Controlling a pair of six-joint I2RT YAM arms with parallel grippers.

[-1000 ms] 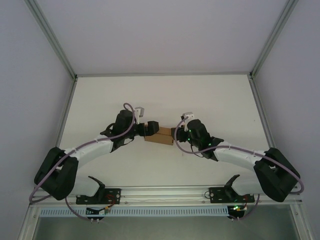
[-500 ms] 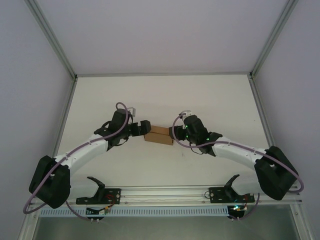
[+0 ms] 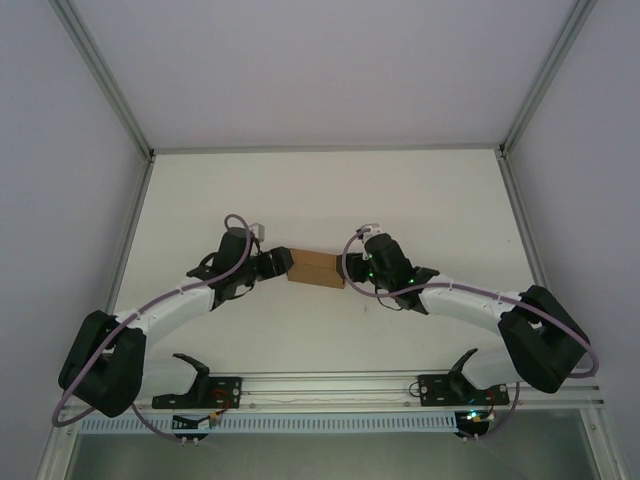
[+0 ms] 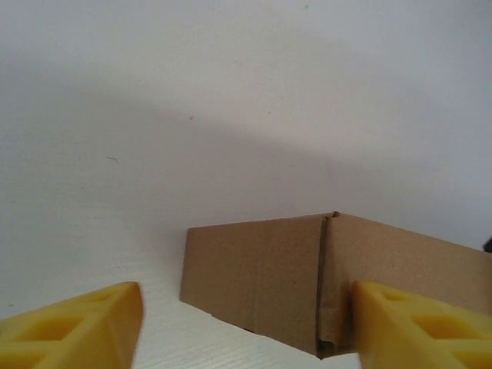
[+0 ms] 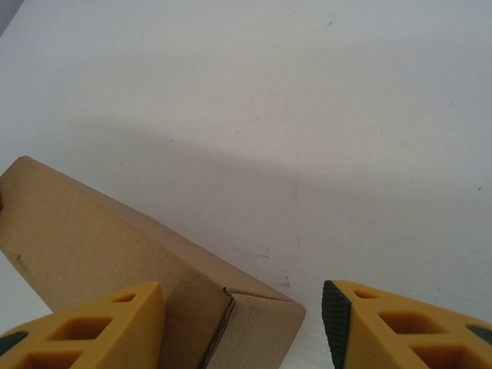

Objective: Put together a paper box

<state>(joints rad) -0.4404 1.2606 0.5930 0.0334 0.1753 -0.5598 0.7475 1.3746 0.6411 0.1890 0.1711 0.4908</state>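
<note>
Jaws on both sides stood parted, clamping nothing: the left gripper [image 4: 247, 311] had its yellow fingers [image 4: 69, 330] straddling one end of the paper box [image 3: 315, 267] with a gap showing, and the right gripper [image 5: 242, 307] sat at the opposite end, one finger just beside the cardboard, the other clear. Box lay folded up on the white table [image 3: 330, 190] between the two arms, probably bracketed end to end so it couldn't slide while the ends got pressed shut.
</note>
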